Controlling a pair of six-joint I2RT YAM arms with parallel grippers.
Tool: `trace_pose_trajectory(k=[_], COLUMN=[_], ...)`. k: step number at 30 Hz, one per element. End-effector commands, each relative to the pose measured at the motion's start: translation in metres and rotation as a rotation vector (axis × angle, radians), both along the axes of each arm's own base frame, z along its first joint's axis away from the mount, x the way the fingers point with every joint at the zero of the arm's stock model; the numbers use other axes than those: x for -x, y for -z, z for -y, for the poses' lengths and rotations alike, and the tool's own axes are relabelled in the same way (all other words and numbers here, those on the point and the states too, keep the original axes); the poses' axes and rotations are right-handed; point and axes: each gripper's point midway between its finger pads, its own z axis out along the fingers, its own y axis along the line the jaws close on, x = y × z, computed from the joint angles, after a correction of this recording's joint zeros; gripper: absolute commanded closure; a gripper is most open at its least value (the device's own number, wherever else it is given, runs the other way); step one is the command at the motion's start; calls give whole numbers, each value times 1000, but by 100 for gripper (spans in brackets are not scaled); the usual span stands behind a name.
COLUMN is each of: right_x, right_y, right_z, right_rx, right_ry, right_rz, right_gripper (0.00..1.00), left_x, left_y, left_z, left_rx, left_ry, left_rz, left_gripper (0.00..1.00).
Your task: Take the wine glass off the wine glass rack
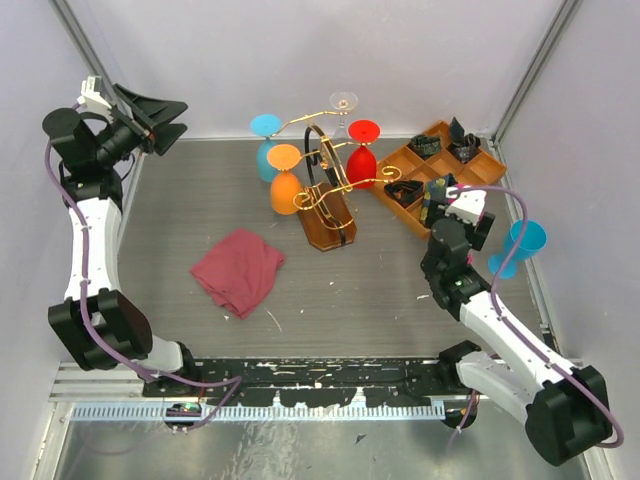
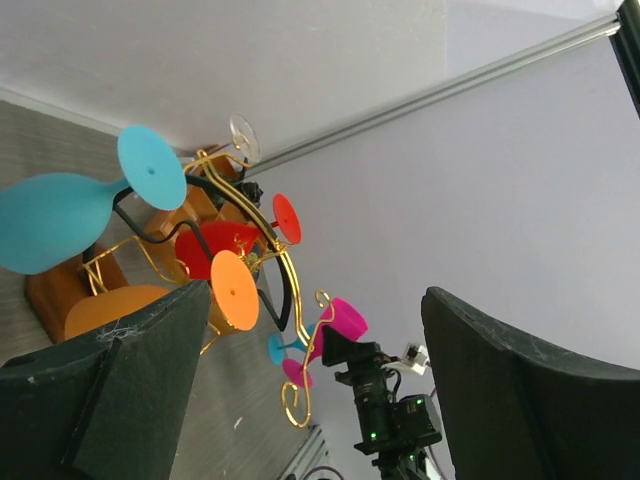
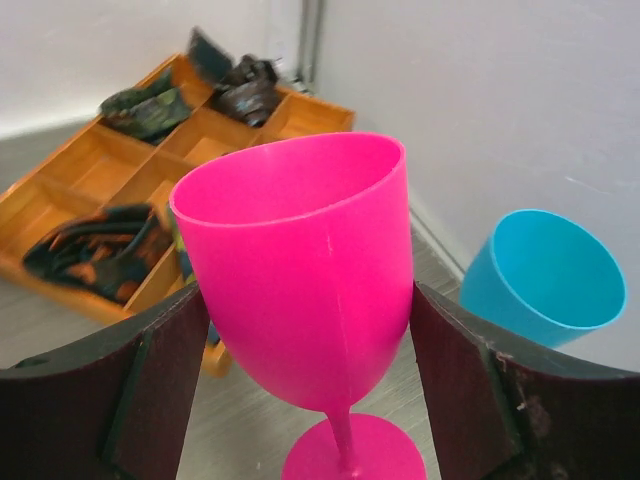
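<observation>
Tabletop (image 1: 200, 210) first: the wine glass rack (image 1: 326, 195) stands about in the middle, toward the far side. Four glasses hang on its gold arms: a blue glass (image 1: 265, 128), an orange glass (image 1: 284, 182), a red glass (image 1: 362, 152) and a clear glass (image 1: 343, 101). The wooden tray (image 1: 393, 162) is to its right at the far right corner, and a red cloth (image 1: 238, 270) lies near-left of the rack. The good bit is the pink wine glass (image 3: 300, 260). It's well apart from the rack, over on the right side just near the tray, upright between the fingers of the right gripper (image 3: 308, 310). Both pads look pressed against the bowl, so I'd call it clamped on. A teal glass (image 3: 545, 270) stands just beside it by the right wall. The left gripper (image 1: 183, 117) is parked at the far left corner, jaws wide apart with nothing in them. So I reckon the main job is basically done, since one glass is clearly off the rack. What's left is probably just setting it down and letting go. The foot sits low in the right wrist view, but I can't tell if it's actually touching the table.
</observation>
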Motion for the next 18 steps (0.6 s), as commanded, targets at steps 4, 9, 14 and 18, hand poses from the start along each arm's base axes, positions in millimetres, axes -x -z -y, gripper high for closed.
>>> trace_pose_trajectory(k=[4,9,14,18], right_x=[-6,-20,-34,-51], right_y=[-23,10,21,24], right_z=[47,63,68,68], right_rx=[-133,-148,-94,-44], right_ry=[126,96,76,60], right_rz=[342,359,404,433], right_gripper=[28,24,17,15], left_x=[5,5,2,-1], left_y=[18,28,33,36], left_z=[4,4,2,1], left_rx=[-24,-34,-32,-33], left_ry=[-3,-20,-41,-39], left_rz=[-37,-51,-57,-57], left_gripper=[7,8,8,8])
